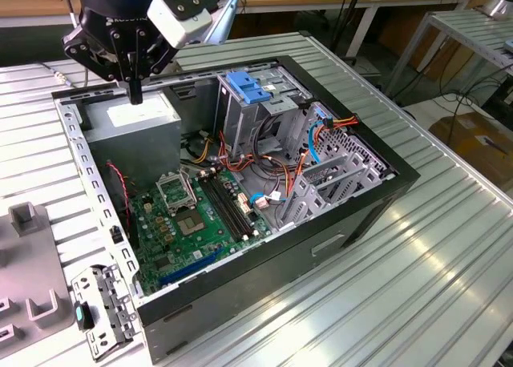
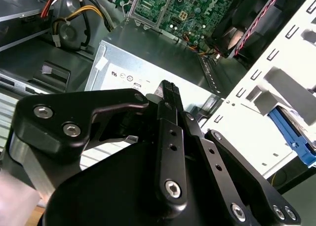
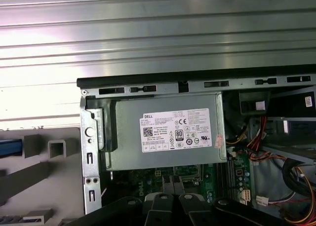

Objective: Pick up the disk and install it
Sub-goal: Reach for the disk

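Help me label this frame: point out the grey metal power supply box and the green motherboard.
Grey metal power supply box (image 3: pixel 177 131), first wrist view, on its white label.
Green motherboard (image 1: pixel 160 223), exterior view, on its green surface.

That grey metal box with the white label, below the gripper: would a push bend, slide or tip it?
The box has a sheet-metal shell, so it likely stays stiff. It sits in a corner of the case, against its walls, so a push probably wouldn't shift it. Flat-sided and low, it seems unlikely to tip or roll.
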You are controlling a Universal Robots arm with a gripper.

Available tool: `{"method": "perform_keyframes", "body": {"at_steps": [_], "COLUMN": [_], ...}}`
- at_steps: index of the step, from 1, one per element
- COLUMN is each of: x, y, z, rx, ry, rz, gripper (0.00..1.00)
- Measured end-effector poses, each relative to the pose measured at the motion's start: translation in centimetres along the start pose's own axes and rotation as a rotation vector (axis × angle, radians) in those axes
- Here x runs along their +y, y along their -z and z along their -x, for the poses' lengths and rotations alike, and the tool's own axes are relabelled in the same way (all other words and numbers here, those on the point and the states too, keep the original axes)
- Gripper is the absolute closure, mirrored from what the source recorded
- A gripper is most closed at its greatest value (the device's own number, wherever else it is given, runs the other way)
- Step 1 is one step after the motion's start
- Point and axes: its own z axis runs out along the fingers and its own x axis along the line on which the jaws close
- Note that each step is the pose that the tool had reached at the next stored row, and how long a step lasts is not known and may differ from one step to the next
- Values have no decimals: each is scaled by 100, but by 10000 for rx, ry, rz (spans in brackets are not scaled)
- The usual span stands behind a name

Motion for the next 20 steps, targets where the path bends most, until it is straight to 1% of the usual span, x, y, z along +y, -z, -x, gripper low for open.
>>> {"method": "perform_keyframes", "body": {"at_steps": [12, 14, 20], "x": [-7, -9, -11], "y": [1, 2, 2], "z": [-91, -115, -148], "rx": [2, 3, 6], "ry": [0, 0, 0], "rz": [0, 0, 0], "gripper": [89, 89, 89]}}
